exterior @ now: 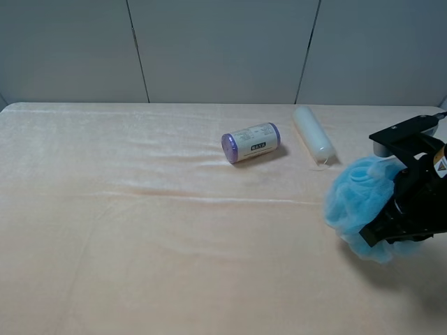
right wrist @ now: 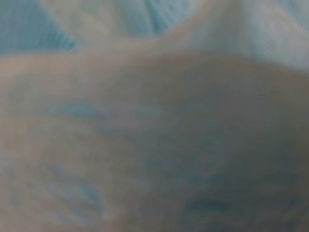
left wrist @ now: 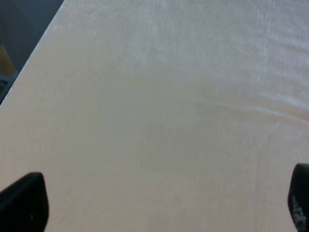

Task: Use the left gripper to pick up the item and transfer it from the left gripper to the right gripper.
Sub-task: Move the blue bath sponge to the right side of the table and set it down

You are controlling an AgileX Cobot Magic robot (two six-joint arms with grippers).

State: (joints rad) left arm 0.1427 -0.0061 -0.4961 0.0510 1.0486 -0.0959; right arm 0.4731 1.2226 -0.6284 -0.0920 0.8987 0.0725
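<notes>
Starting at the left, we see the left hand [left wrist: 161,200] only through its own wrist camera. Two black fingers [left wrist: 24,203] are cut off at the frame's corners, spread wide and released, above the pale peach cloth-covered desk [left wrist: 154,96].

Towards the middle of the desk lies a cream cylindrical canister with a purple cap [exterior: 251,142], on its side. It carries a label with a dark printed band, but the writing is too small for us to read. Just to its right lies a cream-white plastic tube [exterior: 313,132], also lying flat, apart from the canister.

Further right, near the desk's edge, is the fluffy light-blue mesh bath pouf [exterior: 356,199]. The black right hand with its light-grey housing [exterior: 384,227] is clenched on it, its fingertips buried in the ruffles and its arm cut off by the frame. We cannot tell whether the pouf touches the desk. A small orange-white label [exterior: 440,164] on the hand is unreadable. The right wrist view is filled with blurred blue mesh.
</notes>
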